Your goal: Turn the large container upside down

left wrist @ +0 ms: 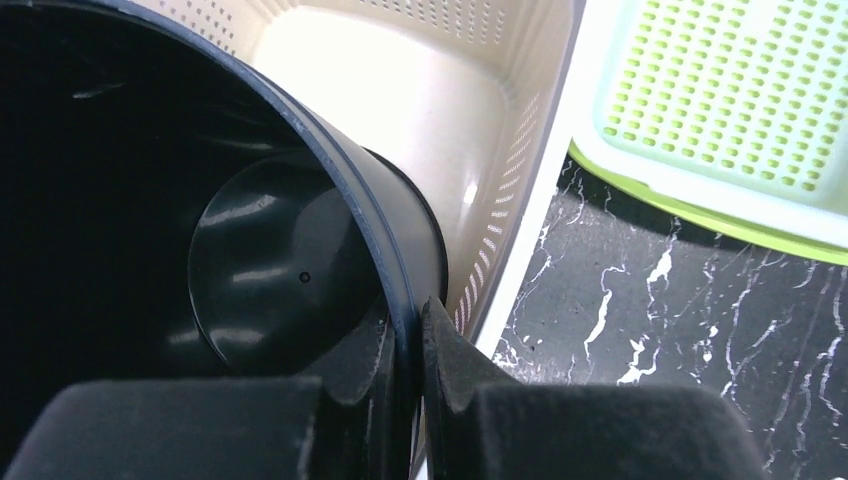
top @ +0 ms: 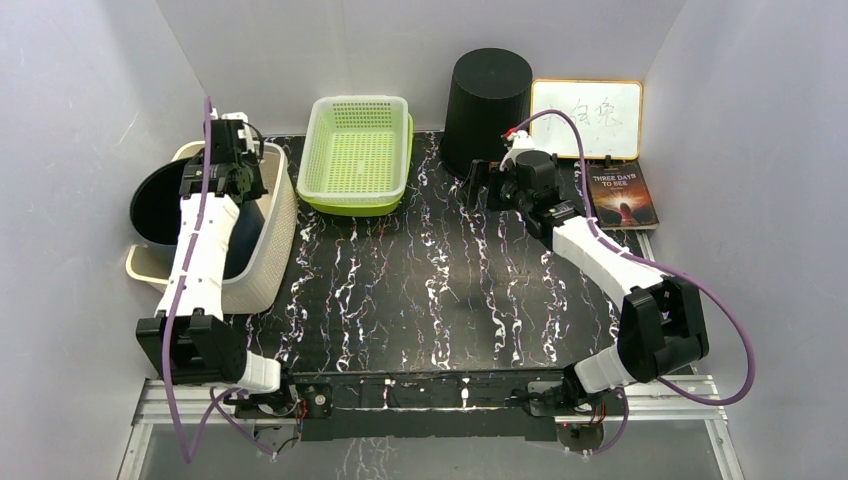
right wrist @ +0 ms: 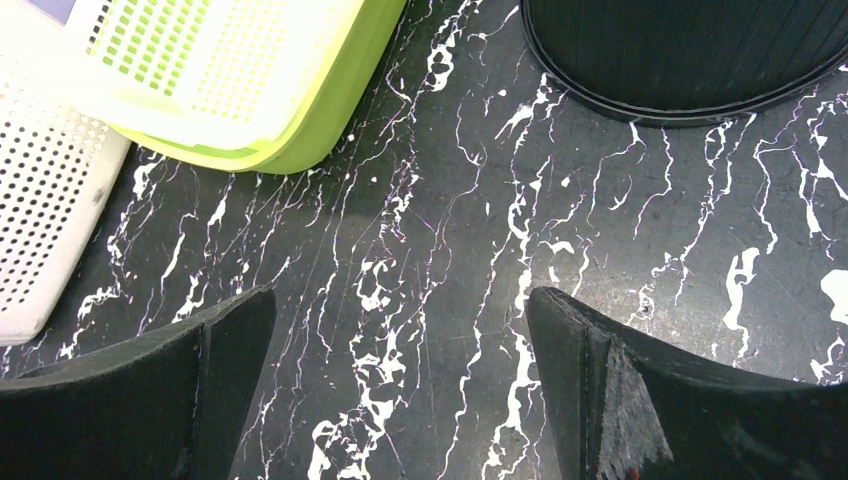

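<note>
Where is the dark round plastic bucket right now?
Top view, far left: the dark bucket lies tipped inside the cream perforated basket, left of the lime green basket. The left gripper is pinched on its rim.

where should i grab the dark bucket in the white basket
By its rim, from the open mouth side, one finger inside the bucket, one outside. The wall is thin enough to pinch; the body looks too wide. The left gripper is shut on it just so.
</note>
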Tool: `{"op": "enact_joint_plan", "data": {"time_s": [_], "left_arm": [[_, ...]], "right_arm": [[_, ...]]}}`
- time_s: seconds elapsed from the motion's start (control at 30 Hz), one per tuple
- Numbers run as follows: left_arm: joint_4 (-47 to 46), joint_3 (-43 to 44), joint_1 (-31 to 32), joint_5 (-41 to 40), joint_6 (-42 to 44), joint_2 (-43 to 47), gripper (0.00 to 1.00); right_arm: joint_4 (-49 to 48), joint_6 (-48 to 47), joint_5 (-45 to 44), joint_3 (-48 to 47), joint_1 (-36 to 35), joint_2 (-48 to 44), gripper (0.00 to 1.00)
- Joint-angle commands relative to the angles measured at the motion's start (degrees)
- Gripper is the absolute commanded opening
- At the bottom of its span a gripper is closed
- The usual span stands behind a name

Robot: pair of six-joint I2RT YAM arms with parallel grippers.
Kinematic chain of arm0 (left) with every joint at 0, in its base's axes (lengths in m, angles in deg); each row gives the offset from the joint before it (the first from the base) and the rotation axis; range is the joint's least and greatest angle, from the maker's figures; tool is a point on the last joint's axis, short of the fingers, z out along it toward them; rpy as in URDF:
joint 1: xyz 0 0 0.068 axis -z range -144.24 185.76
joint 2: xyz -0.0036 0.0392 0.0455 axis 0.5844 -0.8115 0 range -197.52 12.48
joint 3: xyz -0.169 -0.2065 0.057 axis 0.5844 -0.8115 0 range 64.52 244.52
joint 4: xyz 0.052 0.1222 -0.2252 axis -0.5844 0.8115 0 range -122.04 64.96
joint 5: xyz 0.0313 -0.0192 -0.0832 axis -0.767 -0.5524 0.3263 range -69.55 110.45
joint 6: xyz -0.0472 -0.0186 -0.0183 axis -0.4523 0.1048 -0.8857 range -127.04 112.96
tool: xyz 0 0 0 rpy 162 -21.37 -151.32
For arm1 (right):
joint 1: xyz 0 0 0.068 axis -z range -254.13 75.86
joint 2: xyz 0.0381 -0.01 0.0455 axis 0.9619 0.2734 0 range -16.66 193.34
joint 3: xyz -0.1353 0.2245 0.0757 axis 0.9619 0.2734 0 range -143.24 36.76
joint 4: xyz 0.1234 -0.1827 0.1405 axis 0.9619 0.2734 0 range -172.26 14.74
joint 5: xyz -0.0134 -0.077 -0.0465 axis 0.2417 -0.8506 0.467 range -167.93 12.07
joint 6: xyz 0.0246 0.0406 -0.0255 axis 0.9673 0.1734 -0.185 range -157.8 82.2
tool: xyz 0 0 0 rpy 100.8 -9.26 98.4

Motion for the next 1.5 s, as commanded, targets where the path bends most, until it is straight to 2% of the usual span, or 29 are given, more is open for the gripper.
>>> {"op": "enact_joint_plan", "data": {"time_s": [0.0,0.2,0.37,0.53,0.63,0.7,0.73,0.83,0.9,1.17,1.47], "left_arm": [[-0.56,12.69,-0.02,-4.60,3.86,5.53,0.00],[-1.26,22.59,-0.03,-3.97,3.76,10.61,0.00],[-6.26,23.50,0.00,1.61,2.47,16.98,0.00],[-13.84,22.44,-0.05,11.11,-0.15,23.98,0.00],[-13.55,25.11,-0.07,20.07,-3.59,23.66,0.00],[-12.35,26.91,0.00,28.29,-7.46,22.10,0.00],[-13.23,26.57,0.03,35.33,-9.33,21.72,0.00],[-21.40,19.24,-0.07,51.54,-16.62,22.03,0.00],[-25.12,15.79,-0.04,57.27,-20.18,22.03,0.00],[-25.51,5.76,-0.01,63.39,-22.97,21.71,0.00],[-12.62,2.10,0.35,59.25,-14.49,19.91,0.00]], "right_arm": [[-4.03,0.58,-1.06,0.68,-0.12,-2.57,0.98],[-4.45,1.05,-1.07,1.03,-0.17,-1.92,0.98],[-5.08,1.67,-2.80,1.54,-0.18,-2.59,0.98],[-6.49,2.19,-3.27,2.53,-0.18,-3.59,0.98],[-5.76,2.10,-3.70,2.05,-0.14,-3.40,0.98],[-5.45,1.99,-4.38,1.89,-0.18,-3.62,0.98],[-5.42,1.85,-4.84,1.89,-0.17,-3.96,0.98],[-5.44,1.58,-6.06,2.18,-0.10,-4.80,0.98],[-5.60,1.50,-6.36,2.42,-0.18,-5.21,0.98],[-5.61,1.18,-6.99,2.32,-0.11,-4.65,0.98],[-5.61,1.12,-7.04,2.16,-0.18,-4.20,0.98]]}}
